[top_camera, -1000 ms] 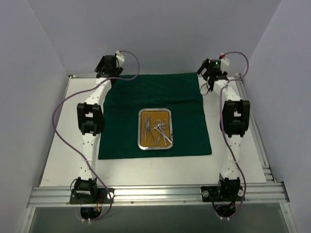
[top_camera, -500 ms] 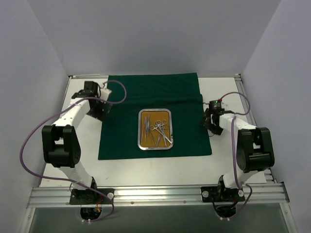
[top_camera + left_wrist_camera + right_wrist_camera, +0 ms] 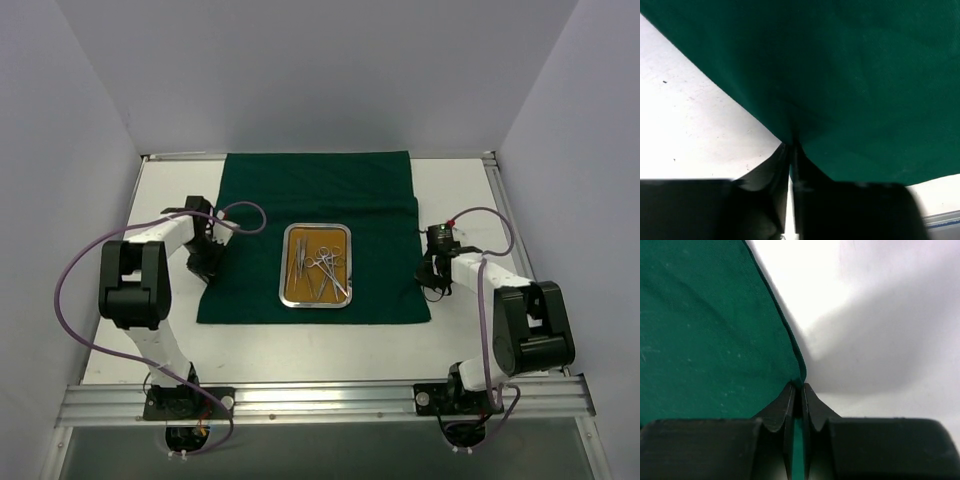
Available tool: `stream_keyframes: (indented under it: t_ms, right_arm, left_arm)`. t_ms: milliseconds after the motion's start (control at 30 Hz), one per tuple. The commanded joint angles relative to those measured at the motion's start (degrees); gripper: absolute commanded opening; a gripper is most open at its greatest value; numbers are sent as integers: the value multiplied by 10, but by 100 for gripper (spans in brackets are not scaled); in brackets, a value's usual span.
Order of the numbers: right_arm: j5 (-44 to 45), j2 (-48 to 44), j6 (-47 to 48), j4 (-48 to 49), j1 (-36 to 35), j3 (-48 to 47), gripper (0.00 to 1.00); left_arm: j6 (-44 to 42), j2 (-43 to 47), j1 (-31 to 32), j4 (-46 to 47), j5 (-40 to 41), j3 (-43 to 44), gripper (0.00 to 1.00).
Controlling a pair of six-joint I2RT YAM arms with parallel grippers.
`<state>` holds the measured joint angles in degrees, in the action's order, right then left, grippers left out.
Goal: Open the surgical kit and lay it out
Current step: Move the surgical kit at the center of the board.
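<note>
Change: You have drawn both arms back from the far corners of the dark green cloth wrap (image 3: 310, 195) to its side edges, and both pairs of jaws have gone from wide apart to closed.
Left gripper (image 3: 791, 146): clamped on the cloth's left edge, with a pucker of fabric running into the tips.
Right gripper (image 3: 800, 388): pinched on the right edge, which lifts into the grip.
Meaning: The wrap already lies open. You seem set to straighten it, and the instruments are not yet laid out.
Kit: The small rectangular steel tray with the orange-brown inside (image 3: 283, 266) sits mid-cloth, holding the ring-handled metal clamps (image 3: 328, 266) and thin straight tweezers (image 3: 301, 258).
Arm pose: Both elbows are folded back, with the wrists low over the white table (image 3: 300, 350).
</note>
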<state>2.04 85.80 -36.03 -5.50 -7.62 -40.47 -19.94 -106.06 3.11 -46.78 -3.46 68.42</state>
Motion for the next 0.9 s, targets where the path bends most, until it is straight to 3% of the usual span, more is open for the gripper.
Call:
stream_keyframes:
  t_ms: [0,167,400,600,667,733,800,867]
  right_arm:
    - [0,-43,-9,-87,-4,19,0]
    - [2,-111,-15,-148,-4,16,0]
    - [9,-210,-41,-237,-10,2,0]
    - [-14,-248,-61,-262,-12,33,1]
    - [-13,-272,-64,-286,-14,34,6]
    - [-11,-298,-67,-311,-14,31,27]
    - [-6,-309,-66,-318,-15,10,42]
    - [8,-292,-57,-305,-14,-22,49]
  left_arm:
    - [-16,-38,3,17,-71,-28,3]
    - [-53,8,-14,-1,-60,-59,2]
    - [-105,175,-29,-89,-32,-116,2]
    - [-113,176,-28,-113,-50,-153,2]
    - [-120,191,-29,-139,-52,-156,2]
    - [-128,197,-48,-153,-44,-147,2]
    - [-146,197,-66,-182,-43,-115,32]
    - [-152,191,-72,-201,-45,-78,55]
